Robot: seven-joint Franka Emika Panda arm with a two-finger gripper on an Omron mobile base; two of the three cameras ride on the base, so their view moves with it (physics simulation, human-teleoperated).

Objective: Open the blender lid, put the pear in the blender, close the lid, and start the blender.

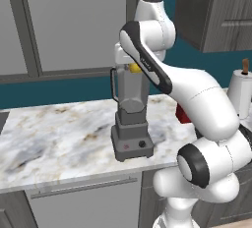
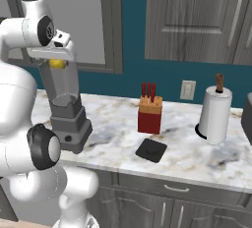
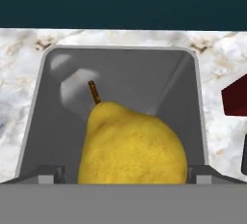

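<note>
Yellow filled the space between the fingers: the pear (image 3: 130, 146) hung right in front of the gripper (image 3: 125, 182), directly over the open mouth of the blender (image 1: 131, 119), its stem end pointing sideways, toward the back wall. Whether the pads were touching its skin I could not tell, since the fruit hid them; the two small grey tips stood well apart at either side of it, about as wide as the fruit itself. From the left base view the pear (image 1: 134, 68) showed as a small yellow spot at the jar's rim, under the hand; the right base view put it (image 2: 57, 64) in the same place.

The long axis ran roughly across the drop line, but a release here would likely send it straight in (the jar walls left room on both sides). The jar below looked bare, grey walls and nothing else.

Outward, the blender lid (image 2: 151, 150) lay flat on the marble counter (image 2: 197, 153), just in front of the red knife block (image 2: 149, 114) and well apart from the blender.
</note>
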